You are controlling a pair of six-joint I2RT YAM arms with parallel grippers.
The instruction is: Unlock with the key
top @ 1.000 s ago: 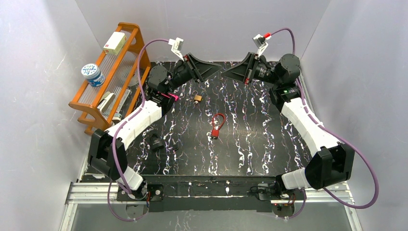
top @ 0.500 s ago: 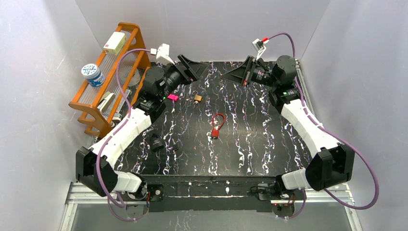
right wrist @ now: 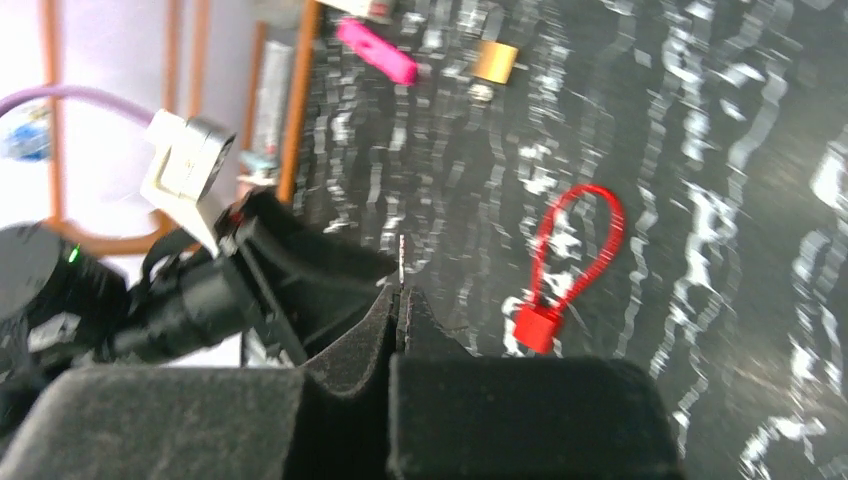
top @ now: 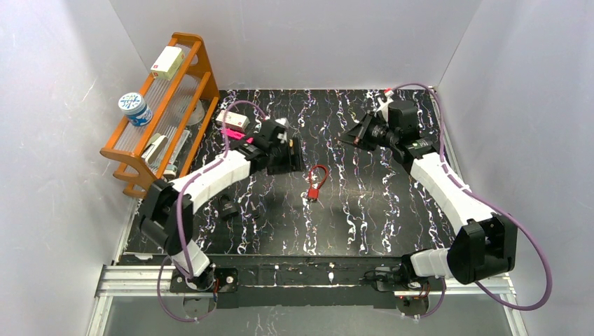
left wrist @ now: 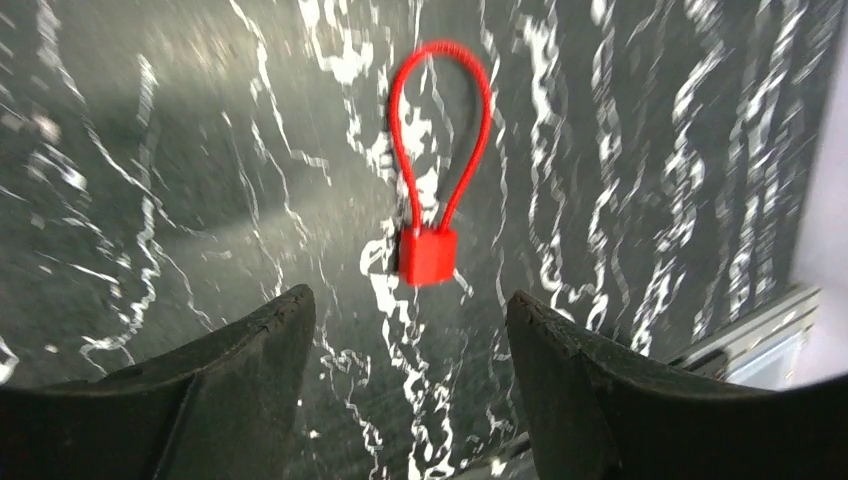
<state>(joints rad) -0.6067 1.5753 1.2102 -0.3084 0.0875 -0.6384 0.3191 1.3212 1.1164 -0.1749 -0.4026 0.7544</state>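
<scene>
A red padlock with a long red cable loop (top: 316, 183) lies on the black marbled mat near the middle. In the left wrist view the red padlock (left wrist: 428, 252) sits just ahead of my left gripper (left wrist: 410, 312), which is open and empty. From above, my left gripper (top: 291, 155) hovers just left of the lock. My right gripper (top: 348, 136) hangs at the back right of the lock, pointing toward it. My right gripper (right wrist: 402, 297) is shut on the key (right wrist: 402, 256), a thin metal blade seen edge-on that sticks out past the tips.
An orange rack (top: 161, 105) with a white box and a blue-lidded jar stands along the left wall. A pink piece (top: 233, 133) and a small brass padlock (right wrist: 495, 60) lie at the back left. A black lock (top: 228, 206) rests front left.
My left arm swung down from the back wall to just left of the red padlock, and its jaws opened. My right arm came lower and forward, still shut.
</scene>
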